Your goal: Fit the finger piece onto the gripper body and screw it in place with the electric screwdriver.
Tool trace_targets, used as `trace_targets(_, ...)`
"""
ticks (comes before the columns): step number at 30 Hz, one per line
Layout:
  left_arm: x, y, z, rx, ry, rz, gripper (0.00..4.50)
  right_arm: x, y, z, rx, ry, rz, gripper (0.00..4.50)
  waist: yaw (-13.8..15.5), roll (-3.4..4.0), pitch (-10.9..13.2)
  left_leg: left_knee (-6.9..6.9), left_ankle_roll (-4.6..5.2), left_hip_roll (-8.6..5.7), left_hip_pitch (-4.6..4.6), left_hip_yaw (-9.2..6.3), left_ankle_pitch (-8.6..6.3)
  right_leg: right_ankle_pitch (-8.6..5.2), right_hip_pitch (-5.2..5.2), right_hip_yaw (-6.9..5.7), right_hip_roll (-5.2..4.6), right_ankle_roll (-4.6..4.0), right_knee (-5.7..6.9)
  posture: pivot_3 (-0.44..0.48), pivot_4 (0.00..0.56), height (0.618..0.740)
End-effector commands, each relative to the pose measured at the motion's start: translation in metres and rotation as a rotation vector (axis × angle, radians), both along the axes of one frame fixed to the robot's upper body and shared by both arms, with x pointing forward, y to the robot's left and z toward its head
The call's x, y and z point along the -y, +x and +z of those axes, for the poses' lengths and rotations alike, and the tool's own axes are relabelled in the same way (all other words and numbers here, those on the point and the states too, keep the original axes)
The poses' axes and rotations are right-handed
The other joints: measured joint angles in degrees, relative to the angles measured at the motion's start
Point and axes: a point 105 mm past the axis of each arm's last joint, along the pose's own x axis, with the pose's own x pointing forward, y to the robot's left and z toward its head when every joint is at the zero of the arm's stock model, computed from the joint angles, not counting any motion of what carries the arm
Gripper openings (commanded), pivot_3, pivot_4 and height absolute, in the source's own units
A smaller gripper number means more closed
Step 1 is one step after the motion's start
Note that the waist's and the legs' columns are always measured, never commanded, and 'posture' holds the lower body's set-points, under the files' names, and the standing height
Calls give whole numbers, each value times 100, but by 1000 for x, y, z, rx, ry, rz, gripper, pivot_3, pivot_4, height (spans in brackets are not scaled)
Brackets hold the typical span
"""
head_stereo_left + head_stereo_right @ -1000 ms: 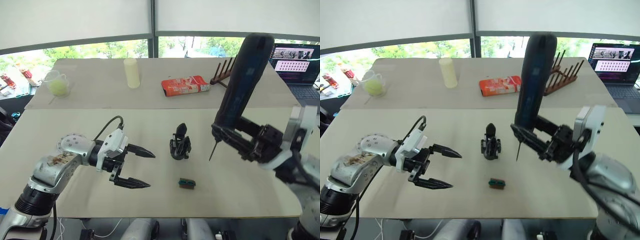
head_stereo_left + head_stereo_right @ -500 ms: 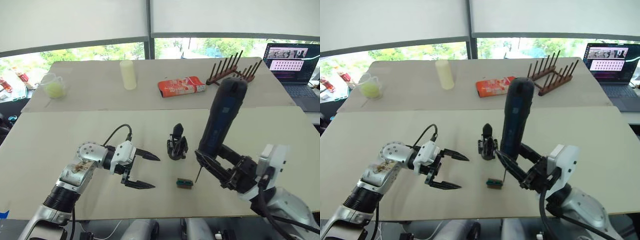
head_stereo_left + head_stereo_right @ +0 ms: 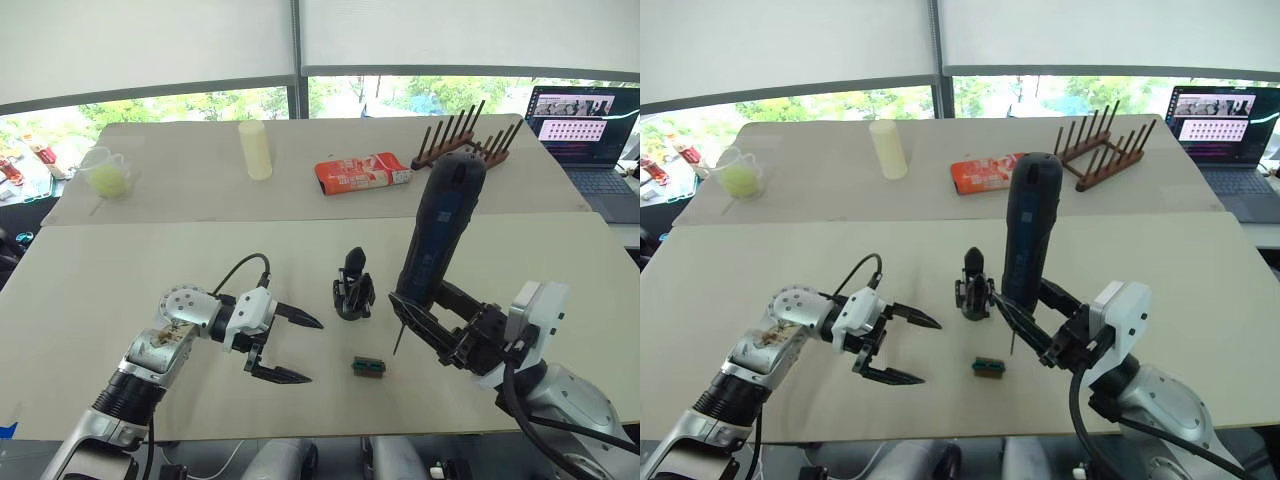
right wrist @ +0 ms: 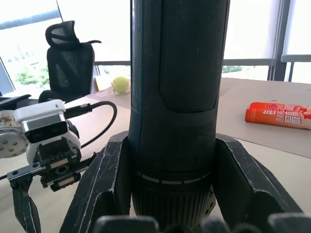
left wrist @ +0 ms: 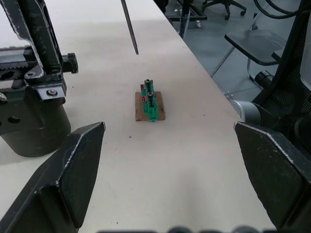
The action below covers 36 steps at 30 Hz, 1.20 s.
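Near me on the bench (image 3: 90,290), my left gripper (image 3: 291,348) has its fingers spread wide. My right gripper (image 3: 432,322) pinches the electric screwdriver (image 3: 440,238), tip down. Just behind stands the gripper body (image 3: 353,287).

The left gripper (image 3: 291,347) hovers near the table's (image 3: 120,270) front edge, fingers spread wide; the right gripper (image 3: 432,322) clamps the electric screwdriver (image 3: 438,235) upright.

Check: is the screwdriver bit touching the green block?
Apart. In the left wrist view the electric screwdriver bit ends above bare table, with a clear gap to the green block.
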Motion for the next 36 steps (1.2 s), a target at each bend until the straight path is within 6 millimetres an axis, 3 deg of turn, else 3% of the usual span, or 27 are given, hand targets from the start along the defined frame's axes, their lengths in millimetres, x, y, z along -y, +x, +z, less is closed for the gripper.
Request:
trace_targets(1,2,-2,-1,15,-5,-7,4500,-7,-12,22,98,27,40,1915,-2,0,0,0,0,0,0,0,0,0,-1,0,0,0,0,0,150,740)
trace_targets(19,8,1,-2,50,-23,-11,4500,-24,-18,25,73,20,147,1915,9,-1,0,-1,1,1,0,1,0,0,1,5,-1,0,-3,0,150,740)
trace_targets(36,12,1,-1,79,-22,-34,4500,-15,-1,-4,64,-43,211,1915,6,-3,-1,-1,2,1,0,3,0,0,0,6,0,0,-2,0,150,740)
